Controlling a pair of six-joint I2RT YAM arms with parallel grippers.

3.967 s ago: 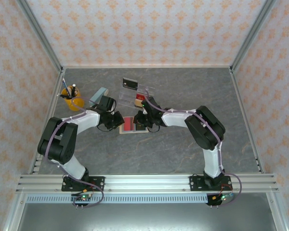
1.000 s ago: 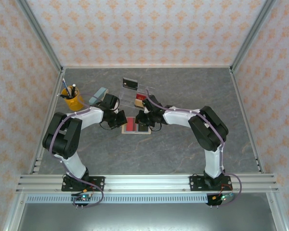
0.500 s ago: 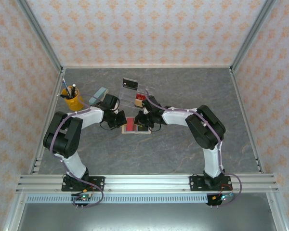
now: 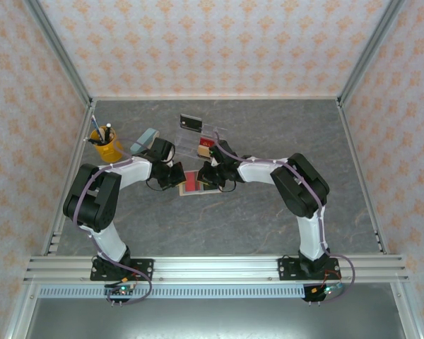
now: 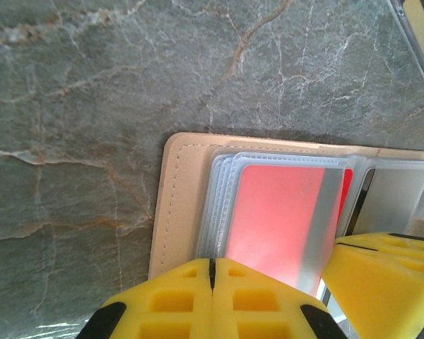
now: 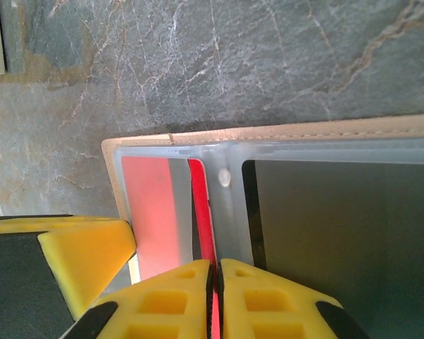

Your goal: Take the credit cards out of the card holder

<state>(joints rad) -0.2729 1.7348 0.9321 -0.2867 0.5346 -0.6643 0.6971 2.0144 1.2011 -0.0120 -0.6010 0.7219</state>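
Note:
The tan card holder [image 4: 198,184] lies open on the grey table between both grippers. Its clear sleeves [image 5: 222,198] show a red card [image 5: 275,219] on one side and a dark card [image 6: 339,233] on the other. My left gripper [image 5: 212,272] is shut, its yellow fingertips resting over the holder's near edge with nothing visible between them. My right gripper [image 6: 215,272] is slightly open around the thin edge of a red card [image 6: 201,205] standing up at the holder's middle fold. From above, the left gripper [image 4: 175,175] and right gripper [image 4: 213,176] flank the holder.
A clear plastic tray [image 4: 206,135] with a red card sits just behind the holder, and a black card [image 4: 191,122] lies at its far end. A blue-grey block [image 4: 145,139] and a yellow pen cup [image 4: 107,145] stand at the left. Open table lies in front.
Over four seconds the left arm has drawn in toward the holder and the right gripper has stayed in place. In the last half second nothing visibly moved.

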